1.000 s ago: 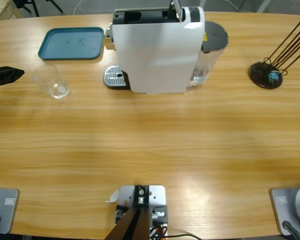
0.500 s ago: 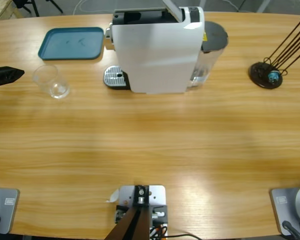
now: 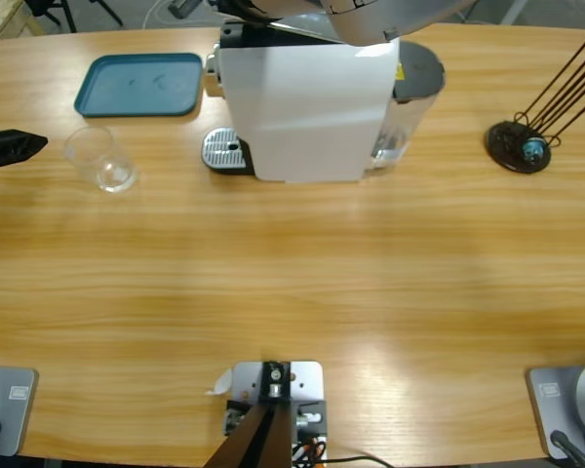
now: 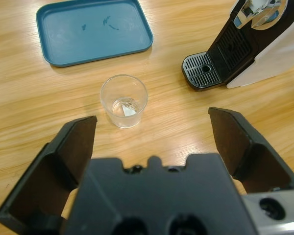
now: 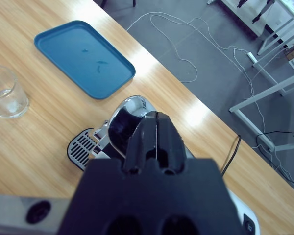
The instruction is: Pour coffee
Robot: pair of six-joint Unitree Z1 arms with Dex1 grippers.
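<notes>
Two tools were mine. My left tool [image 4: 152, 142] hung released, jaws spread wide, above the glass tumbler [image 4: 124, 101], which stood on the desk [image 3: 292, 283] in front of the blue tray [image 4: 93, 29], left of the drip grate [image 4: 202, 77] of the white coffee machine [image 3: 307, 107]. My right tool [image 5: 156, 132] was clenched on nothing, poised over the machine's top. I judged this an opening step: the glass was not yet under the spout. No coffee showed in it that I could tell. Next, I reckoned, the left tool should lower around the tumbler and close on it.
</notes>
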